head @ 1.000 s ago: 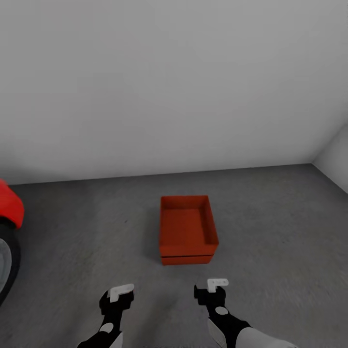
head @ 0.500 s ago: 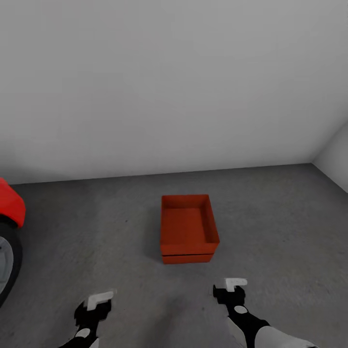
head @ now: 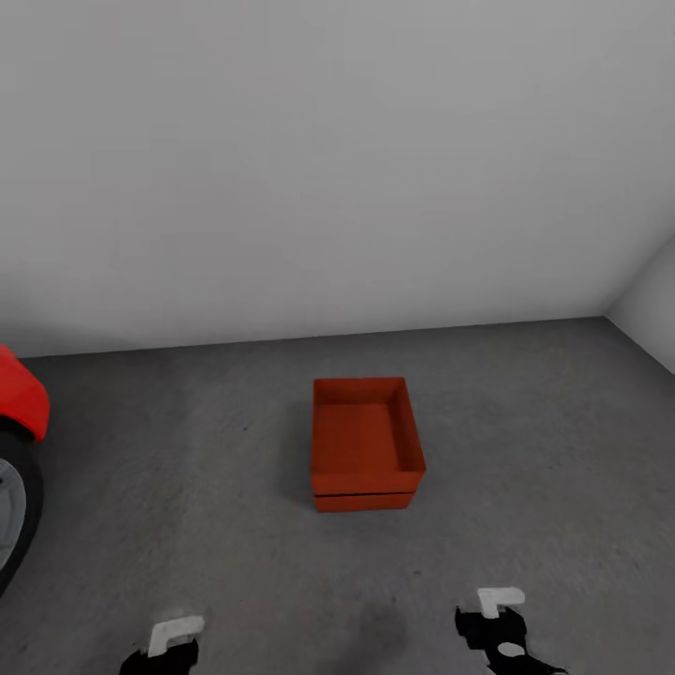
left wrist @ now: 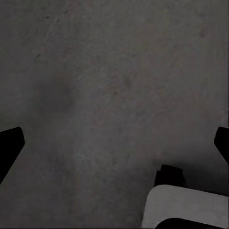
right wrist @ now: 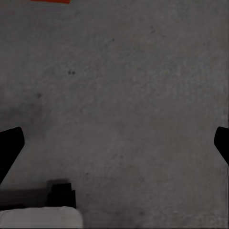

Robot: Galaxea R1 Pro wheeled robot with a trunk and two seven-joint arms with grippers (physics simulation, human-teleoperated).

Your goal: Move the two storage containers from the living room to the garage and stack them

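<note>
Here in the garage, the two orange-red storage containers [head: 365, 445] sit stacked, one nested on the other, out on the dark grey concrete floor [head: 525, 450] near the pale back wall [head: 337, 169], well apart from the red car [head: 21, 398] off to the side. The left gripper [left wrist: 114, 143] hangs over bare concrete, fingers spread wide, nothing held. The right gripper [right wrist: 114, 143] looks the same, apart and empty. Both hang low and well short of the bins. By the look of it, the stacking is done; nothing obvious remains.
</note>
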